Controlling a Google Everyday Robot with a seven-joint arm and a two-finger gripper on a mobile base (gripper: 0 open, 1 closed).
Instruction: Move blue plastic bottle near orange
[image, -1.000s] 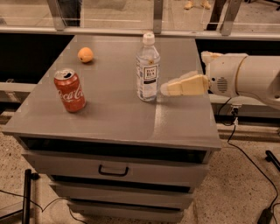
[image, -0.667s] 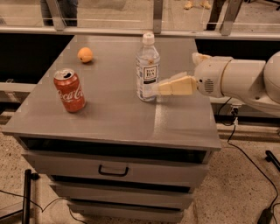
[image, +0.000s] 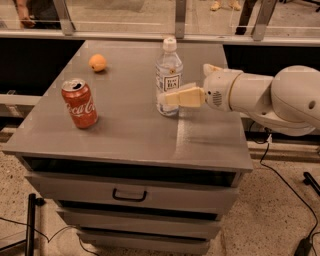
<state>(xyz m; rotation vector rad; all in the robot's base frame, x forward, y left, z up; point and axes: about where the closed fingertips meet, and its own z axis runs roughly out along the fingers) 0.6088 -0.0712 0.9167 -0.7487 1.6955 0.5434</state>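
The tool (image: 170, 97) is at the upright blue plastic bottle (image: 169, 70) on the worktop (image: 130, 131); whether it grips cannot be told. The orange (image: 97, 63) lies well apart.

On my feed the gripper (image: 169, 98) sits level with the lower body of the blue plastic bottle (image: 168, 67), reaching in from the bottle's three o'clock, and its cream tip overlaps the bottle's front. I can't tell whether it touches. The bottle stands upright, white cap on, on the grey cabinet top (image: 135, 127). The orange (image: 97, 63) lies well apart at the bottle's ten o'clock. A red Coca-Cola can (image: 79, 103) stands upright at about eight o'clock. The white arm (image: 280, 97) extends off right.
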